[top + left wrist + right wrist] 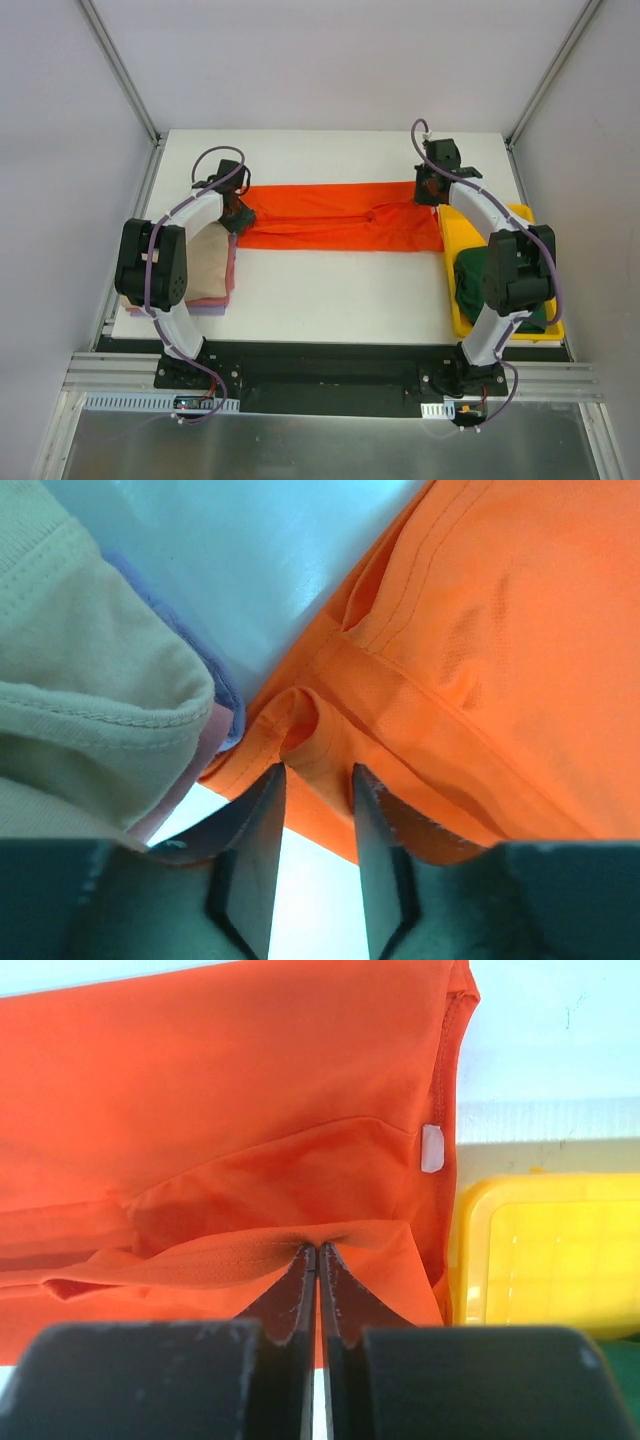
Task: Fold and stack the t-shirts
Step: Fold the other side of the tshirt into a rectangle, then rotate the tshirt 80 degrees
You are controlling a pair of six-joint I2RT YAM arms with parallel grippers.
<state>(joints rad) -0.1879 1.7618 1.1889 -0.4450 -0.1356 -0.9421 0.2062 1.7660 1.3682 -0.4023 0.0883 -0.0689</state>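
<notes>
The bright orange-red t-shirt lies folded into a long band across the table's middle. My left gripper is at its left end; in the left wrist view the jaws stand apart, with a bunched hem of the shirt at the tips. My right gripper is at the shirt's right end, and in the right wrist view it is shut on a fold of the shirt. The tan shirt tops the folded stack, with pink and lavender beneath. The dark green shirt lies in the tray.
The yellow plastic tray stands at the right edge of the table, partly under the right arm, and it also shows in the right wrist view. The folded stack sits at the left edge beside the left arm. Grey walls enclose the table.
</notes>
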